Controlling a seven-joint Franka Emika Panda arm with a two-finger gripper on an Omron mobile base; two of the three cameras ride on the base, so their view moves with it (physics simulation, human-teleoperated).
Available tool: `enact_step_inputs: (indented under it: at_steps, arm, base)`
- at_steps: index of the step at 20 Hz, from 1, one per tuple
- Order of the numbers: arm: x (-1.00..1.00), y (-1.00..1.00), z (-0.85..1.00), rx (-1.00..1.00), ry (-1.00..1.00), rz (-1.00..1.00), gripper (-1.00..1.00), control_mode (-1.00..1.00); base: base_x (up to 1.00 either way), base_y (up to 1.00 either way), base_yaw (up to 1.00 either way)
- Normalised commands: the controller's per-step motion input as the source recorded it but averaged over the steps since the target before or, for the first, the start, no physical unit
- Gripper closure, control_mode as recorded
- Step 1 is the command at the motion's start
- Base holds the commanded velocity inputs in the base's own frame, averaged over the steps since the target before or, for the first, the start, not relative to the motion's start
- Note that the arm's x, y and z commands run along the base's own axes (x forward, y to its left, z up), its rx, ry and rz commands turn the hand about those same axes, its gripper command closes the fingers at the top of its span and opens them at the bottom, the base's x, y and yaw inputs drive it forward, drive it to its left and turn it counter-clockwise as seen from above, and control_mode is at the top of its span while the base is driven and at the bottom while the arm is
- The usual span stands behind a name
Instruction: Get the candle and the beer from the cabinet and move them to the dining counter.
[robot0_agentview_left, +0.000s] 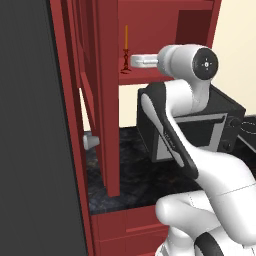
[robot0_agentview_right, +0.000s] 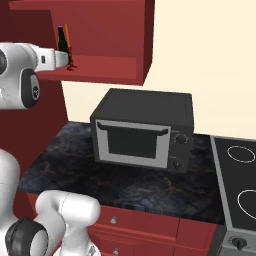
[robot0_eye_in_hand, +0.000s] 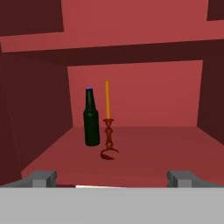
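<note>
Inside the open dark red cabinet, the beer, a dark green bottle with a purple cap, stands upright on the red shelf. The orange candle in its dark red holder stands just right of it, almost touching. My gripper is open at the shelf's front edge, short of both, with nothing between its fingertips. From the left base view the hand reaches in and the gripper is close beside the candle. From the right, beer and candle stand just past the gripper. The dining counter is out of view.
The cabinet's open door hangs left of the arm. Below the shelf a black toaster oven sits on a black marble worktop with red drawer fronts. A cooktop lies to the right.
</note>
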Motion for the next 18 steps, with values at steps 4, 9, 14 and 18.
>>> enact_step_inputs:
  at_steps: [4,9,14,18]
  arm:
    - [0.26,0.00,0.00,0.00,0.00,-0.04,-1.00,-1.00]
    - [0.10,0.03,0.06,0.00,0.00,-0.01,-1.00,-1.00]
    - [0.18,0.06,0.02,0.00,0.00,0.00,-1.00,-1.00]
    - [0.34,0.00,0.00,0.00,0.00,0.00,-1.00,-1.00]
  base:
    - [0.00,0.00,0.00]
    - [0.00,0.00,0.00]
    - [0.00,0.00,0.00]
    - [0.00,0.00,0.00]
